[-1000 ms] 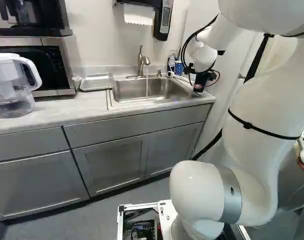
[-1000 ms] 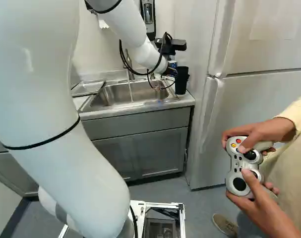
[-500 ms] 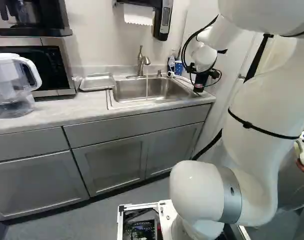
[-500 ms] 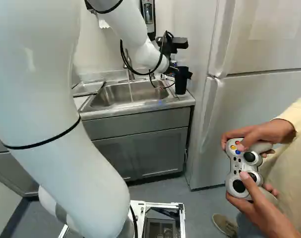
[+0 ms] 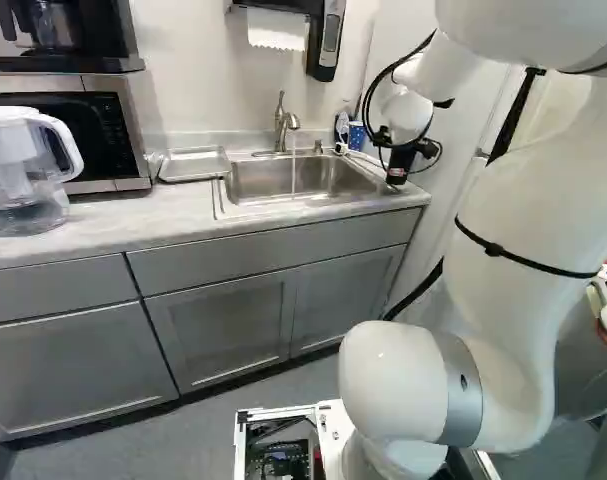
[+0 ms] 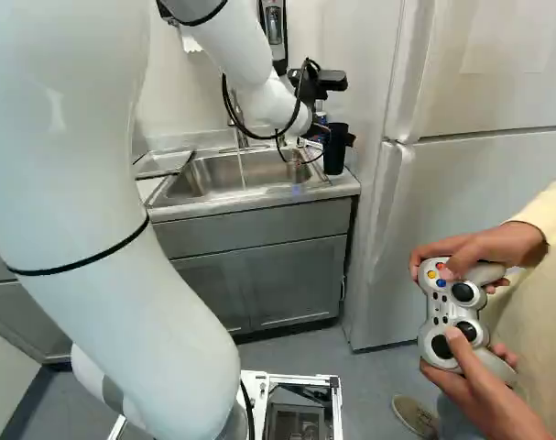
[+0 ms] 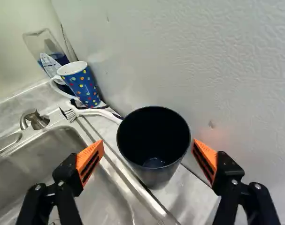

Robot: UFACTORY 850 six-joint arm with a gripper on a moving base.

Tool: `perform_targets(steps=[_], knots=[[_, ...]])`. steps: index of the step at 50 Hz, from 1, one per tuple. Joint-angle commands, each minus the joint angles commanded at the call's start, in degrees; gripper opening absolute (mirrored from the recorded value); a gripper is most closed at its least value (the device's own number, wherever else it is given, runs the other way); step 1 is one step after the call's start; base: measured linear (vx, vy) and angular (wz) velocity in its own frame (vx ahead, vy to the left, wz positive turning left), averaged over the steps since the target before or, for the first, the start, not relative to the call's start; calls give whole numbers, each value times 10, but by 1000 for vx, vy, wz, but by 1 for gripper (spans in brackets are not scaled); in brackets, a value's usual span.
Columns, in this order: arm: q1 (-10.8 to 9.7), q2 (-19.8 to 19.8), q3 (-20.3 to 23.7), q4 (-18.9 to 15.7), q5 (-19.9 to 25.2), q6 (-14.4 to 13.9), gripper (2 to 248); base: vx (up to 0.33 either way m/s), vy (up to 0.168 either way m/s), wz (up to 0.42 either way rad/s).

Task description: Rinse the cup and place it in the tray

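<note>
Here's the hand, fingers spread wide, the black cup between them, upright on the worktop beside the sink! Water's running from the faucet, tray beside the sink.

Thin stream (probably water) into sink, tray beside.

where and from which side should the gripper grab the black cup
I'd take the cup by its outer wall just below the rim, coming from above at a slant, one finger on the sink side and one on the fridge side. It stands upright with a round, open mouth and no handle in sight, and the open gripper already straddles it.
</note>
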Motion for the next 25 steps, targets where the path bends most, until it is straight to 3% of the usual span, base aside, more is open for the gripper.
perform_targets(steps=[25], knots=[[6, -2, 6, 0, 0, 0, 247, 0, 0, 0]])
